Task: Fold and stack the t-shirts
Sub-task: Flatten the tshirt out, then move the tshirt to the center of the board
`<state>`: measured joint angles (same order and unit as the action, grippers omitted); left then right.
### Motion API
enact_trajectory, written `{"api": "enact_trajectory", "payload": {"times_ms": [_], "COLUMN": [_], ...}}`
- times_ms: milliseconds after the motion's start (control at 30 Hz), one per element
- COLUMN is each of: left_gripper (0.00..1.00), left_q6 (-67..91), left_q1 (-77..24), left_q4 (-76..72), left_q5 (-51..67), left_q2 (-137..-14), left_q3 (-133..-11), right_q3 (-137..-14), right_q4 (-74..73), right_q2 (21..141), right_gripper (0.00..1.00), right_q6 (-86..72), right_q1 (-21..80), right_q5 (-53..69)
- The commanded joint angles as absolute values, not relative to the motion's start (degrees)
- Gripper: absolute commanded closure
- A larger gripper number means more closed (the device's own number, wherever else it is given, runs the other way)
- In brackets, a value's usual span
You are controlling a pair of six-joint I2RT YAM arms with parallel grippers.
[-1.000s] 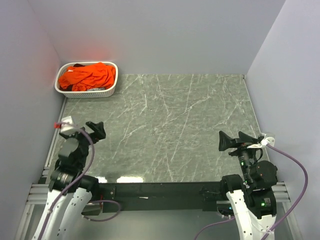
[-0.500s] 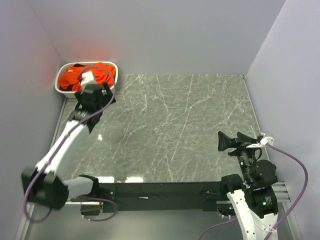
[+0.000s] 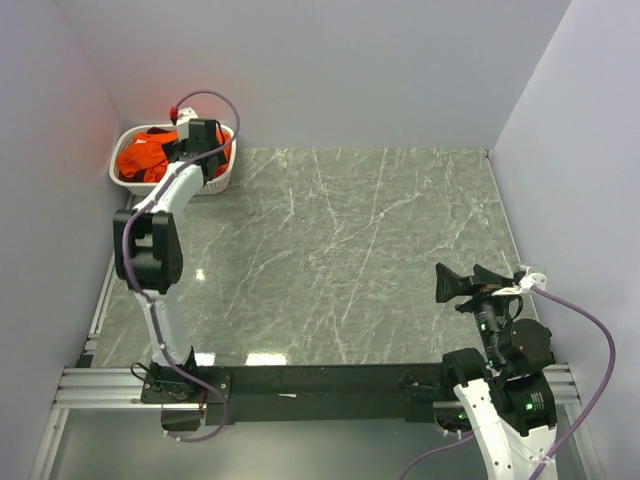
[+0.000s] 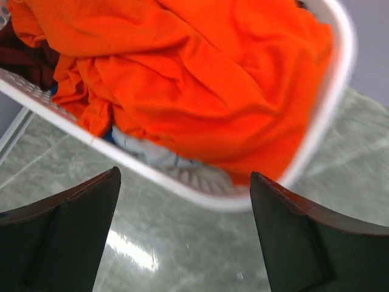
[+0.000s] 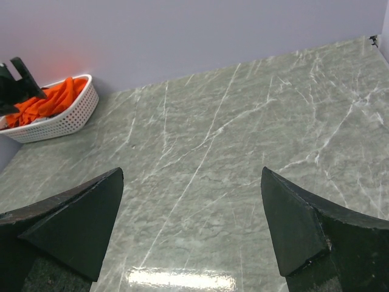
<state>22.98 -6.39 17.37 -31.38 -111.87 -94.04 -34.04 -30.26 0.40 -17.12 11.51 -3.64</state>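
Observation:
The bright orange t-shirt lies crumpled in the white lattice basket at the far left corner. In the left wrist view the orange t-shirt fills the basket. A bit of the dark maroon t-shirt shows under it at the left. My left gripper is open and empty, just above the basket's near rim, its gap over the rim. My right gripper is open and empty, high over the near right of the table.
A pale blue-white cloth lies under the orange shirt against the basket wall. The grey marble table is boxed in by lilac walls at the left, back and right. The basket stands in the back left corner.
My left arm has stretched from near its base out to the basket at the far left. The right arm has not moved.

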Motion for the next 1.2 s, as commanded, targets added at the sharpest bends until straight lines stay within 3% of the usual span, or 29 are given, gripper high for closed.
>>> {"api": "enact_trajectory", "payload": {"times_ms": [0,100,233,333,433,633,833,1167], "left_gripper": [0.08,0.17,0.40,0.65,0.99,0.99,0.99,0.99], "left_q6": [21.5,21.8,20.1,18.7,17.1,13.9,8.0,8.3], "left_q1": [-4.1,-3.5,-3.5,-3.5,-3.7,-6.1,-15.5,-36.4], "left_q4": [17.1,18.0,14.5,12.3,11.3,8.1,12.0,15.0], "left_q5": [-32.7,-32.4,-31.2,-31.2,-31.8,-34.3,-36.9,-25.2], "left_q2": [-118.5,-123.6,-125.4,-125.0,-122.0,-111.5,-103.2,-88.4], "left_q3": [-102.4,-107.3,-108.1,-107.8,-106.8,-104.6,-112.0,-119.4], "right_q3": [-33.6,-33.5,-33.5,-33.4,-33.3,-33.6,-35.0,-46.8], "right_q4": [-29.3,-29.2,-29.1,-28.9,-28.8,-28.7,-28.9,-31.5], "right_q2": [-8.5,-8.3,-8.0,-7.9,-7.8,-6.7,-4.1,7.4], "right_gripper": [0.00,0.00,0.00,0.00,0.00,0.00,0.00,0.00], "right_q6": [-17.1,-16.9,-16.7,-16.6,-16.5,-16.2,-16.5,-16.9], "right_q1": [12.1,12.2,12.3,12.3,12.3,12.3,12.3,12.3], "right_q5": [-3.0,-2.6,-2.1,-1.6,-1.4,-0.4,-0.2,2.0]}}
